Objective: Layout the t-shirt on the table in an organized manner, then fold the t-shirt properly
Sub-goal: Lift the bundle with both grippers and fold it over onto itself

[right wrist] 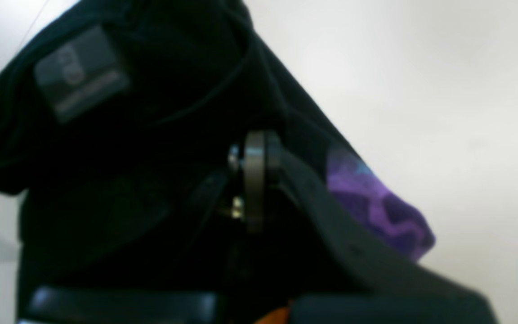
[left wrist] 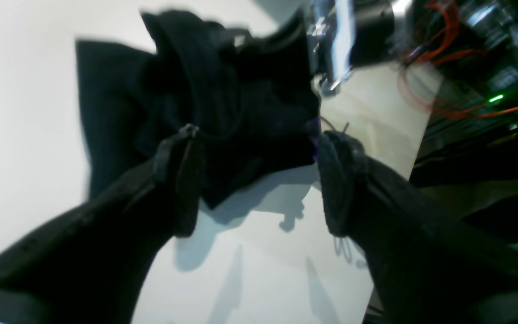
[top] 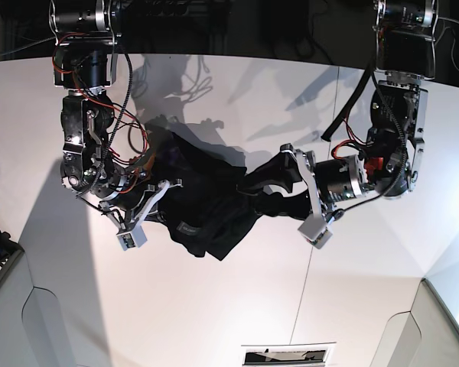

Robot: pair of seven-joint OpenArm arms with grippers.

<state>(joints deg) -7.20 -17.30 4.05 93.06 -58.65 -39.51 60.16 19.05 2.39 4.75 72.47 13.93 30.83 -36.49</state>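
The t-shirt (top: 206,206) is bunched into a dark, crumpled heap near the middle of the white worktop (top: 214,306), between the two arms. Part of it appears lifted off the surface, with a loose fold hanging toward the near edge and its shadow cast on the worktop behind. In the right wrist view the black fabric fills most of the picture; a small grey tag (right wrist: 81,74) sits on it at upper left, and a patch of purple print (right wrist: 378,209) shows at the cloth's lower right edge.

The right gripper (top: 157,200), on the left side of the base view, is at the shirt's edge, its jaws clenched on the t-shirt; the fingers show in front of the cloth, closed together on it, in the wrist picture.

The left gripper (left wrist: 259,175), on the right side of the base view, has its jaws released and partly open. Its two dark fingers (left wrist: 187,180) are close to the shirt, with no fold between them; whether the pads touch it cannot be told from the blurred wrist picture.

A thin dark seam (top: 321,176) runs across the worktop under the left arm.
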